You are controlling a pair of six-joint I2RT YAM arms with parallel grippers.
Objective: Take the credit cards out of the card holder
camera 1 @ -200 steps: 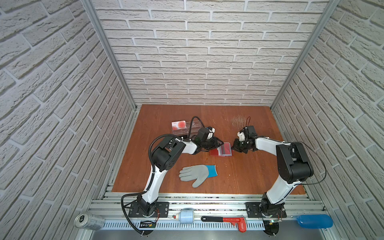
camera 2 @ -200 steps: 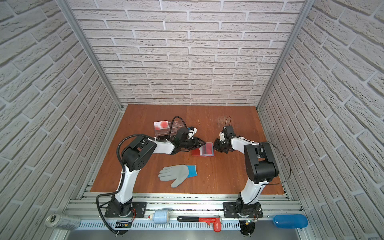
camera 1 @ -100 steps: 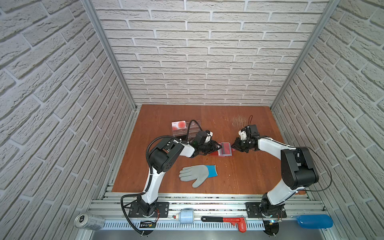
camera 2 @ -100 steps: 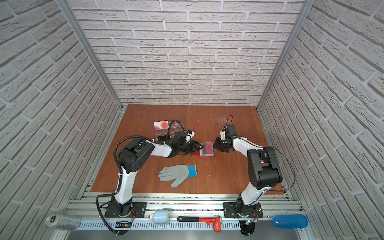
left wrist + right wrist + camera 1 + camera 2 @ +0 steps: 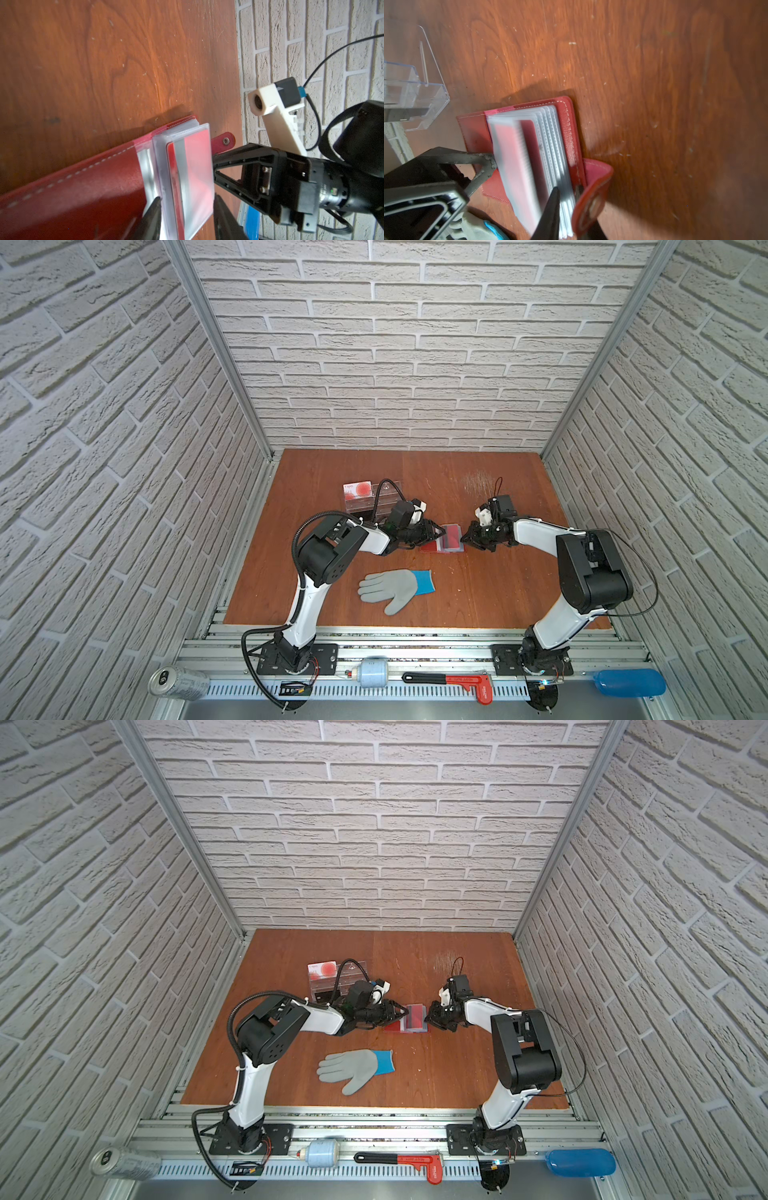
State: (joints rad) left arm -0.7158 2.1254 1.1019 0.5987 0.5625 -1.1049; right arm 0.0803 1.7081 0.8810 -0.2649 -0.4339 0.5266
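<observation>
Card holder (image 5: pixel 446 543) lies open mid-tabletop (image 5: pixel 511 580) between the two arms, cover flat, clear sleeves fanned up. Step in hand, as I read it: leafing the sleeves to get at a card; nothing out yet, no loose card beside it. Left pincer (image 5: pixel 187 196) is partly open, jaws either side of the raised leaf that carries the red credit card (image 5: pixel 198 158); one tip touches the leaf's edge, no firm pinch that I can see. Right pincer (image 5: pixel 568 192) is nearly closed, nipping the free edge of the remaining sleeve stack next to the curled-up strap tab (image 5: pixel 591 195), so it looks to be pinning the holder. Light blue card not visible in any view. Raised leaf is blurred in the right wrist view, so can't tell which side its pocket opens. Next move probably needs: right pins the stack, left closes on the card's bare edge rather than the plastic, then pulls straight along the pocket; catching the sleeve too would likely just drag the holder. Room: holder well away from every tabletop edge; clear acrylic stand (image 5: pixel 368 504) close behind the left arm, grey glove (image 5: pixel 392 589) nearer the front, bare wood in front and on the right arm's side for setting cards down
</observation>
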